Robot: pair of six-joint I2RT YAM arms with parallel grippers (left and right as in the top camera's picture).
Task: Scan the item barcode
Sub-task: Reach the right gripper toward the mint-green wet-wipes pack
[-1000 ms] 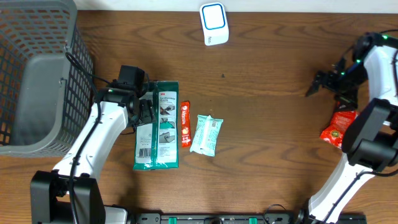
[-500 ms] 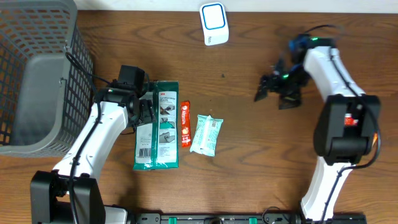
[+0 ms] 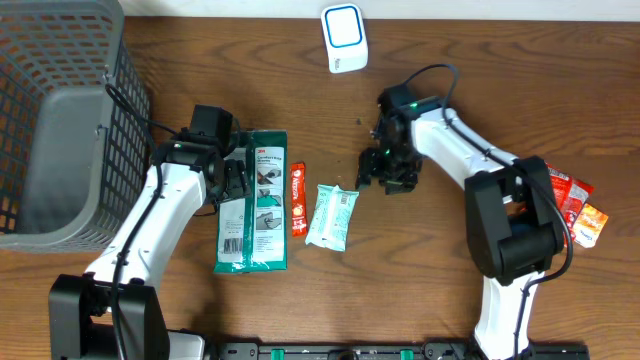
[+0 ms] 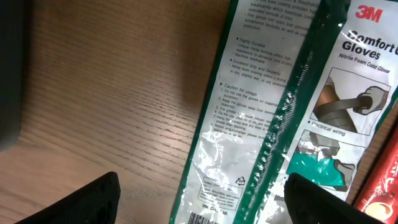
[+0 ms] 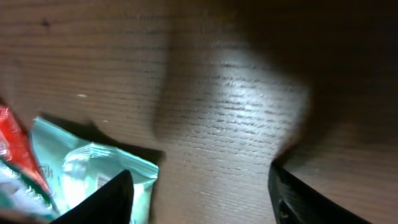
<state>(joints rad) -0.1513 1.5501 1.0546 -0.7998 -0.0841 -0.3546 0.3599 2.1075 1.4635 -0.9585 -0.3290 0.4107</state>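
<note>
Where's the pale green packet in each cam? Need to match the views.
Overhead: the pale green packet lies near the centre of the picture, just right of the red sachet.
Left wrist: not in it; only the glove pack and the red sachet's edge, lower right.
Right wrist: lower left.
Shared landmark: the red sachet, at the left edge of the right wrist view.

A long green and white pack of gloves (image 3: pixel 253 203) lay flat on the brown surface (image 3: pixel 430 290). A barcode showed at the end nearest the robot. Just beside the pack, on its right, lay a thin red packet (image 3: pixel 298 199). Next to that lay a pale blue-green packet (image 3: pixel 331 216), a little tilted. A white scanner (image 3: pixel 344 38) with a blue square sat far back, well apart from them.
</note>
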